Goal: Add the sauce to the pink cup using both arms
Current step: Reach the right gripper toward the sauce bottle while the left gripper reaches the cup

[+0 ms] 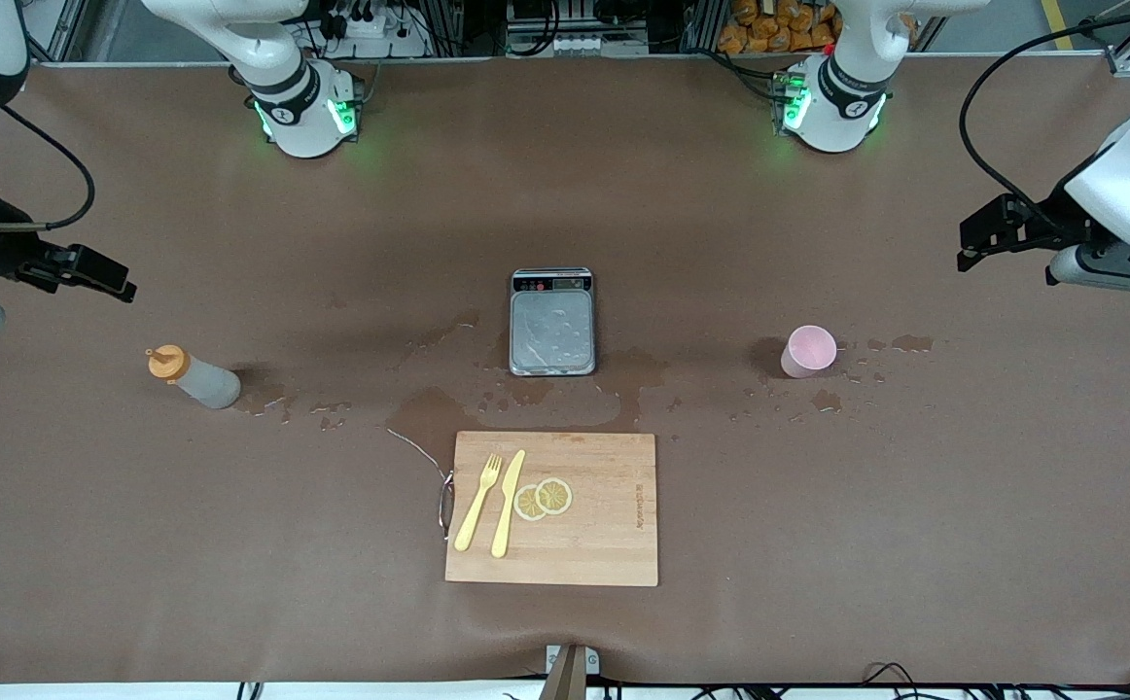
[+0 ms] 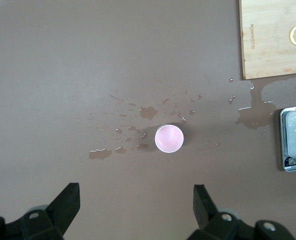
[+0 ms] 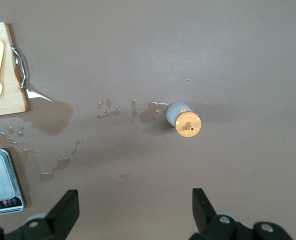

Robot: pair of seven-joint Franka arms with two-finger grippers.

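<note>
Pink cup point(image 1: 808, 350), orange-capped grey sauce point(image 1: 194, 376)

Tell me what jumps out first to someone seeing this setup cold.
Probably the spilled liquid pooled across the brown table around the steel scale at its middle, just farther from the front camera than the wooden cutting board. The sauce stands toward the right arm's end, the pink cup toward the left arm's end. The right gripper hangs open over the sauce, the left gripper open over the cup.
</note>
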